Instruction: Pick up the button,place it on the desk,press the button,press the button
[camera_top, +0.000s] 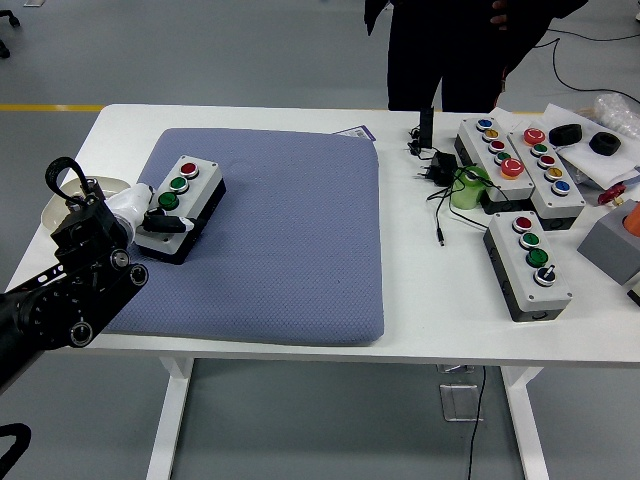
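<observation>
A grey button box with red and green buttons lies on the blue pad, near its left edge. My left hand is at the box's near left end, with a black finger laid across the top by the lowest button and the rest wrapped around the side. The left arm comes in from the lower left corner. My right arm is out of the picture.
On the white table to the right are a button box, two longer ones, a green cup and a black adapter with cable. A person stands at the far side. A white bowl sits at the left edge.
</observation>
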